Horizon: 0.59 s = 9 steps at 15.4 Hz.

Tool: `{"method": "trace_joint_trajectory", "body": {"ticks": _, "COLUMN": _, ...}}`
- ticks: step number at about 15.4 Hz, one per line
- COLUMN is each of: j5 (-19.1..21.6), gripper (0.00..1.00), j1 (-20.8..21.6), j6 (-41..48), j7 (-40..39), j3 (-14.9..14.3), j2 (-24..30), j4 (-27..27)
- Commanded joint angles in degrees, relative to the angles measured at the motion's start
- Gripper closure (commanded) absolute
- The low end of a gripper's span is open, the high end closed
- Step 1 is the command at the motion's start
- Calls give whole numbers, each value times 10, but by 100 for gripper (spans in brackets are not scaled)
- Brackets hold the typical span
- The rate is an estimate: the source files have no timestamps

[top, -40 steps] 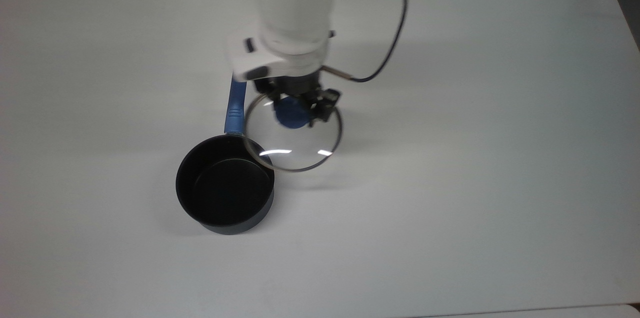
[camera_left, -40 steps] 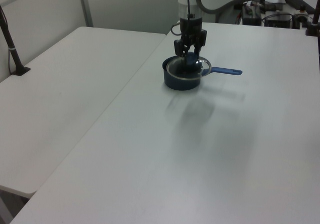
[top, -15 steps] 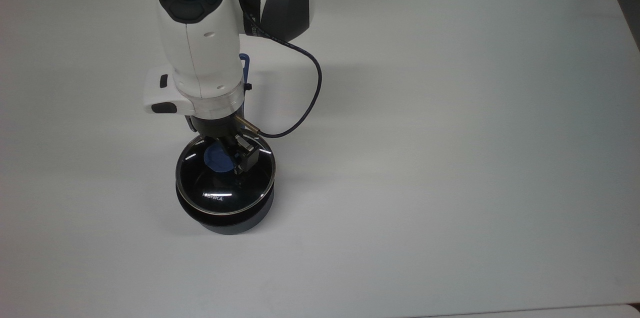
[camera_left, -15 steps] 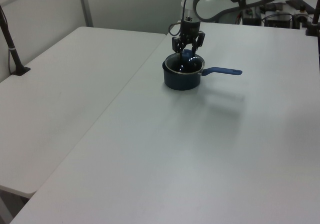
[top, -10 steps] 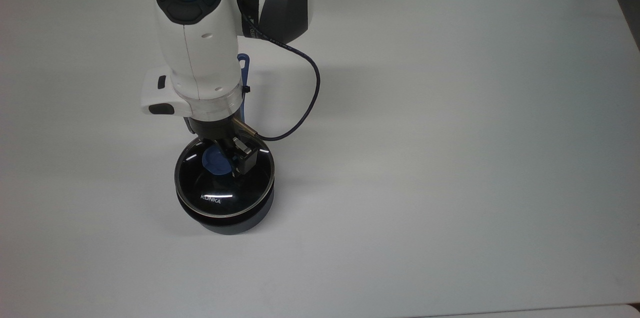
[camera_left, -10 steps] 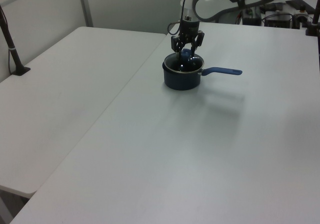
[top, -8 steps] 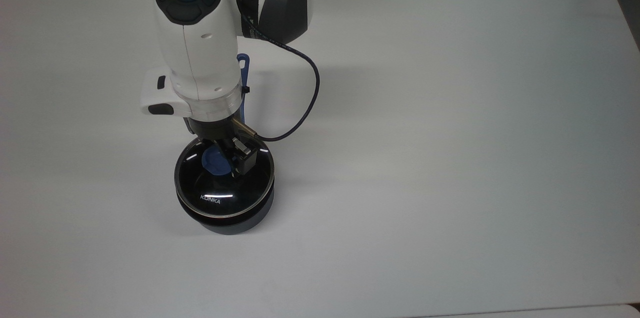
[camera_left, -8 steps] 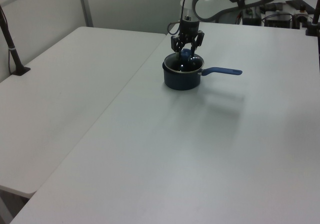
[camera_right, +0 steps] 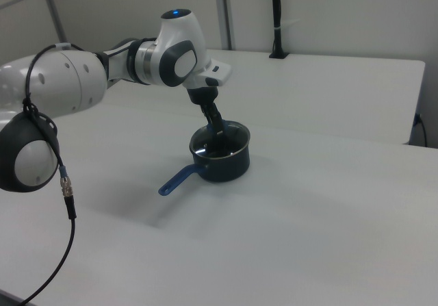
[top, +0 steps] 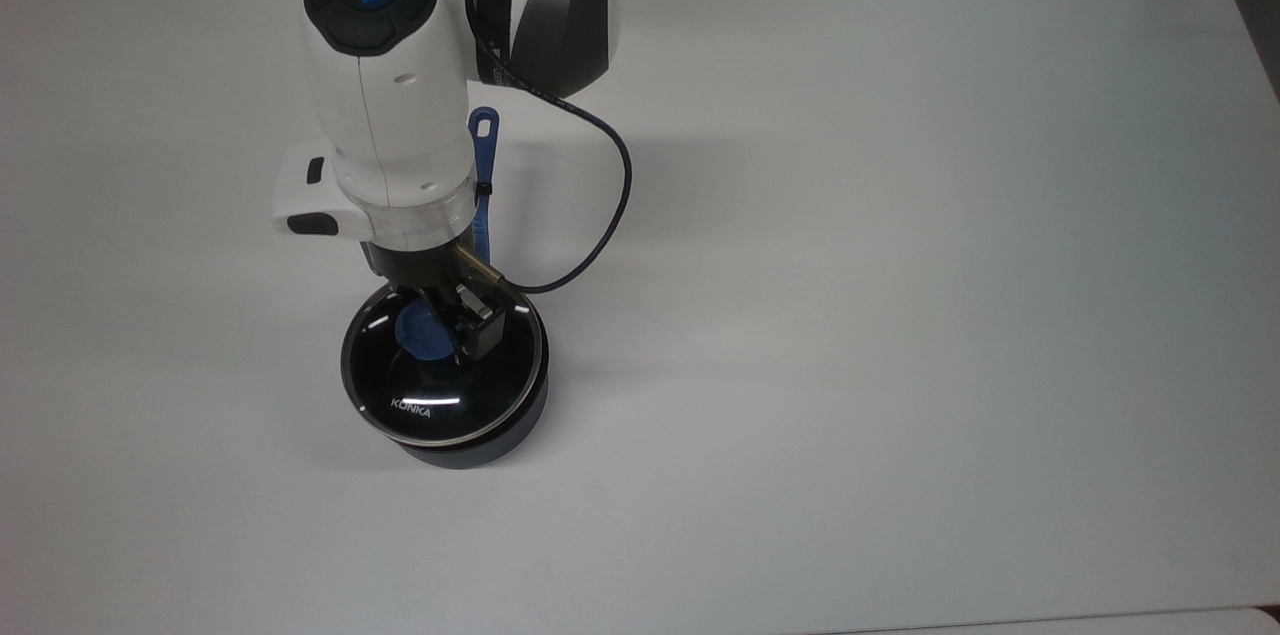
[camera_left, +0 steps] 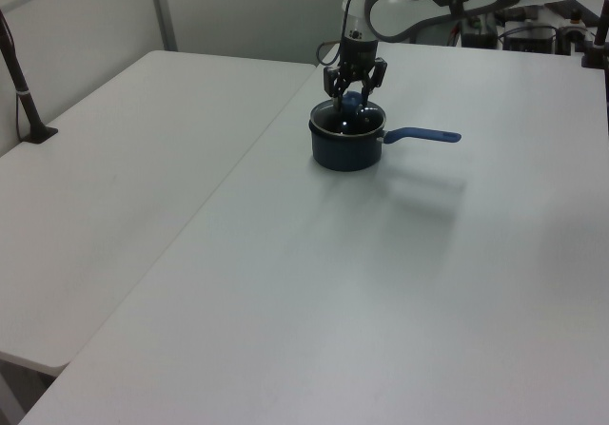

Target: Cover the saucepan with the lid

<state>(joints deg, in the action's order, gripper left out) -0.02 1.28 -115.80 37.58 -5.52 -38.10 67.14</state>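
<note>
My claw is closed on the blue knob of the lid, holding it over the saucepan. In the top view the lid covers the pot's mouth but sits slightly toward the top view's left, and I cannot tell whether its rim touches the pot. The saucepan stands on the white bench, its blue handle pointing to the far side beneath my arm.

White "KONKA" lettering is read on the glass of the lid; no other text can be read.
</note>
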Motion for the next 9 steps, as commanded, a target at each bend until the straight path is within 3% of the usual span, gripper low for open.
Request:
{"method": "trace_joint_trajectory", "body": {"ticks": 1, "j5": -2, "gripper": 44, "j1": 3, "j6": -11, "j7": 11, "j3": -8, "j2": -22, "j4": -25}}
{"method": "trace_joint_trajectory", "body": {"ticks": 9, "j5": -6, "gripper": 44, "j1": 7, "j6": -4, "j7": -15, "j3": -8, "j2": -23, "j4": -21}}
